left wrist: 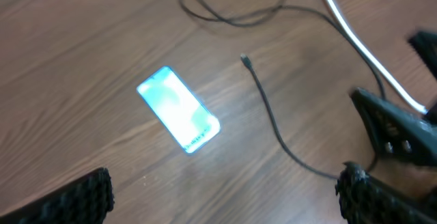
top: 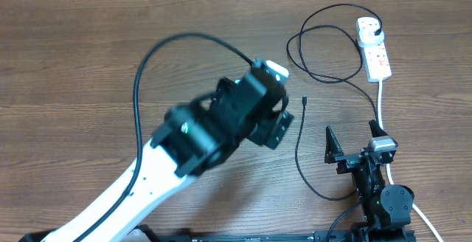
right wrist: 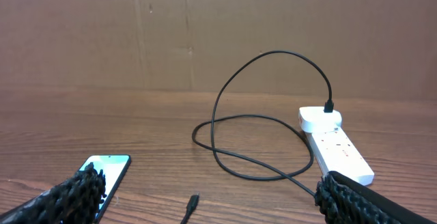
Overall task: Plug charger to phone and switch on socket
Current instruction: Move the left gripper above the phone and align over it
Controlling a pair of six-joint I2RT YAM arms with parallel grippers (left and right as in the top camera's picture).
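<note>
Phone point(left wrist: 179, 109): flat on the table point(top: 88, 57), screen up and lit, about mid-table. Mostly hidden under the left arm in the overhead view. Long axis roughly near edge to far edge, skewed a little; diagonal in the left wrist view. Lies below the left gripper point(left wrist: 225, 183), seen between its two fingers point(left wrist: 92, 197) in the left wrist view, touching neither. Left fingers spread wide, holding nothing.

Charger point(top: 298, 150): plug point(top: 378, 32) seated in the far end of the power strip point(top: 376, 56), close to the far right corner. Cable loops out towards mid-table. Last stretch runs up from the near edge to the connector tip point(top: 304, 100). Tip loose on the wood, pointing at the far edge, near the phone's right side, apart from it.

Right gripper point(top: 352, 131): by the near edge, right side, fingers well apart, empty. Tip off to its left, clear of both fingers.

Power strip: long axis near-to-far, white lead point(top: 381, 98) leaving its near end.
</note>
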